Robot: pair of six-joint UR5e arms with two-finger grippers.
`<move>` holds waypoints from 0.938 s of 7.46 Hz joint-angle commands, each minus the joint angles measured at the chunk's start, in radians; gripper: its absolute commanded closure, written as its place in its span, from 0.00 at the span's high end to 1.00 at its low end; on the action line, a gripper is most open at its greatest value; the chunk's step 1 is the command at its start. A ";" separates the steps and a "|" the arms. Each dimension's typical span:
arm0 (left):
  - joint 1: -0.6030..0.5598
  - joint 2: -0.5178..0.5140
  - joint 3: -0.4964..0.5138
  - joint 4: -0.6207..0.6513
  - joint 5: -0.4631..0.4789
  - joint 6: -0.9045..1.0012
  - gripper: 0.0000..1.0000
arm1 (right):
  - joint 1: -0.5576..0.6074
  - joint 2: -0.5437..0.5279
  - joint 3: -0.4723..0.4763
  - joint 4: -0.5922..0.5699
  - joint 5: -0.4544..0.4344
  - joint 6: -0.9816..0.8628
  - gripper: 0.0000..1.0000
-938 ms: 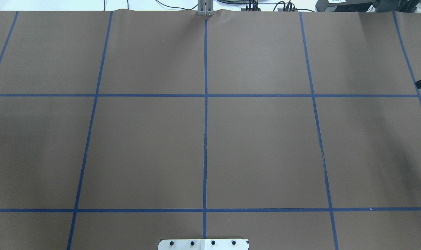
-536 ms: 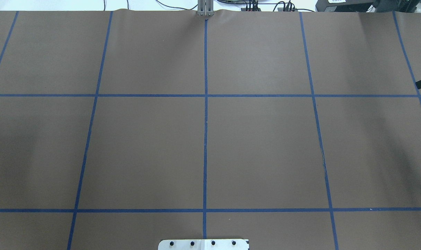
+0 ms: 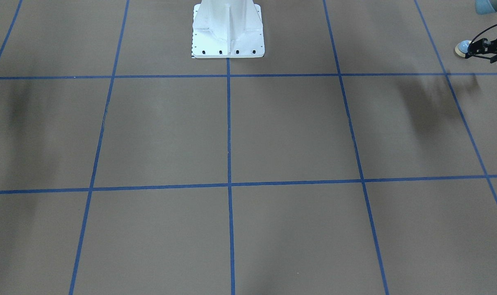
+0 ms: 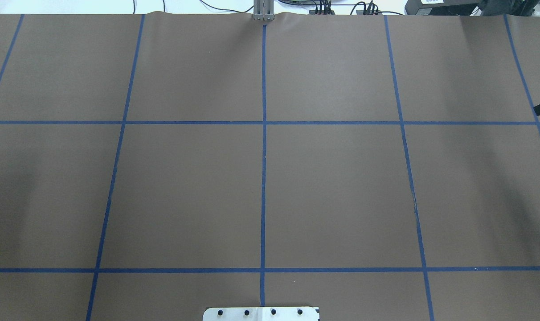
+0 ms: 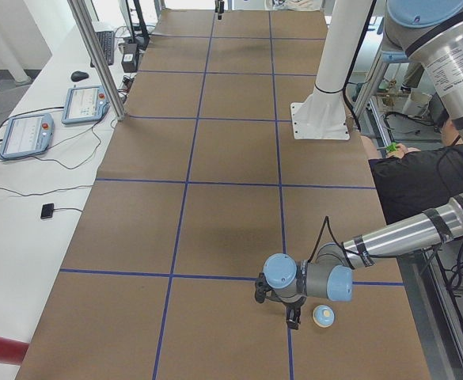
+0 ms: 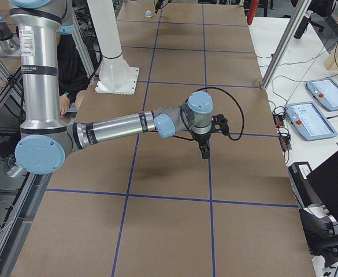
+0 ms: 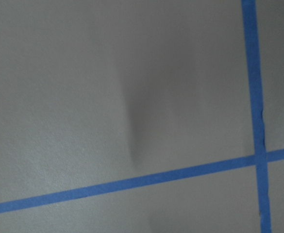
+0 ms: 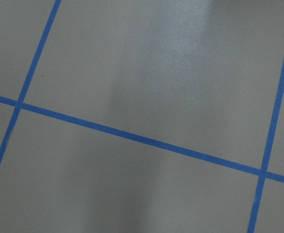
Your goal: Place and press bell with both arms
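Right arm [image 6: 122, 126] is stretched out over the brown counter [image 6: 169, 231], jaws pointing down right over a blue tape line [image 6: 210, 184]. The bell [image 6: 148, 14] sits well apart from the jaws, way at the far end.

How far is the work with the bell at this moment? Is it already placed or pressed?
Nothing looks finished. The bell stands upright on the table at the robot's left end. In hand: the left gripper hangs close beside it; whether it touches is unclear. The right gripper hovers far from the bell. Left, it seems: gripping, placing and pressing.
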 commanded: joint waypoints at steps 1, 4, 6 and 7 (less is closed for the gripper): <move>0.034 0.017 0.022 0.002 -0.034 0.005 1.00 | 0.000 -0.006 0.001 0.000 0.001 0.000 1.00; 0.054 0.060 0.022 0.002 -0.046 0.024 1.00 | 0.002 -0.011 0.001 0.000 0.002 0.000 1.00; 0.068 0.058 0.022 0.008 -0.046 -0.008 1.00 | 0.002 -0.015 0.002 0.000 0.005 -0.002 1.00; 0.103 0.049 0.022 0.006 -0.046 -0.060 1.00 | 0.002 -0.017 0.002 0.000 0.005 -0.002 1.00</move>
